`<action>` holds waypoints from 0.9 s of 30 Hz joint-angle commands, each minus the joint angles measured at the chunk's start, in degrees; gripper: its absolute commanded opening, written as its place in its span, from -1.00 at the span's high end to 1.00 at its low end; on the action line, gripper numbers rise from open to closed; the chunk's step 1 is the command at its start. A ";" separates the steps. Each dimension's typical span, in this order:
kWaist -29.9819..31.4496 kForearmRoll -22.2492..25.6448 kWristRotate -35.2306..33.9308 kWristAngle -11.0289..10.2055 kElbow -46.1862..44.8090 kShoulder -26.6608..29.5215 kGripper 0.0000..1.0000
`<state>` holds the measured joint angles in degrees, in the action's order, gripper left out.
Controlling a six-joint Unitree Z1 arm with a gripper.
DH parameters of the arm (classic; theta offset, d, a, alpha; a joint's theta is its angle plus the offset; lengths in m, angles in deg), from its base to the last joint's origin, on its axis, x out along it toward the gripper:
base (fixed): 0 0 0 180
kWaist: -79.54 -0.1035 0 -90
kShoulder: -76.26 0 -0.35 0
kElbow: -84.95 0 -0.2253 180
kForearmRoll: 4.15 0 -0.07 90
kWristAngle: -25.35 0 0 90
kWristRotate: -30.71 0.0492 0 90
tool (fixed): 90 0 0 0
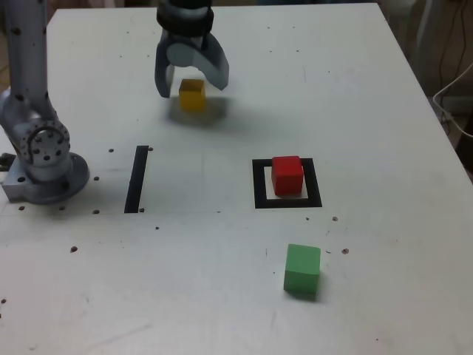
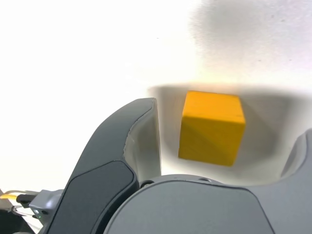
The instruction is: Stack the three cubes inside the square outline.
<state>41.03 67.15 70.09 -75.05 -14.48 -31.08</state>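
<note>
1. Grey metal arm: round base joint (image 1: 44,151) bolted at the exterior view's left edge of the white tabletop (image 1: 222,296); the upright link rises out of frame, and the wrist comes back into view at the top centre, pointing down.
2. Dark grey 2-fingered claw (image 1: 191,78) is spread wide and holds nothing. Its fingers straddle the small solid yellow cube (image 1: 192,95); in the wrist view the yellow cube (image 2: 212,127) sits between the 2 fingers with a gap visible on each side and no contact seen on either.
3. Yellow cube rests on the tabletop near the far edge, well apart from the other blocks.
4. Small solid red cube (image 1: 287,174) sits inside the thick black square outline with a white centre (image 1: 260,185), toward its far side; a strip of white shows in front of it.
5. Small solid green cube (image 1: 302,271) lies on the tabletop nearer the camera than the outline, slightly turned, apart from it.
6. Straight black strip (image 1: 137,179) lies between the base and the outline.
7. Open room: bare tabletop between yellow cube and outline; the exterior view's right edge lies well beyond the outline.
</note>
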 commanded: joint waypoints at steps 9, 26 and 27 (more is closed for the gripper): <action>-0.07 -4.68 -0.23 1.06 -1.46 -0.42 -0.51; -0.14 -2.83 -0.44 0.66 0.64 -0.44 0.29; -0.17 -2.61 -0.44 0.63 0.79 -0.46 0.33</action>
<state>41.02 64.22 69.74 -74.30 -14.00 -31.55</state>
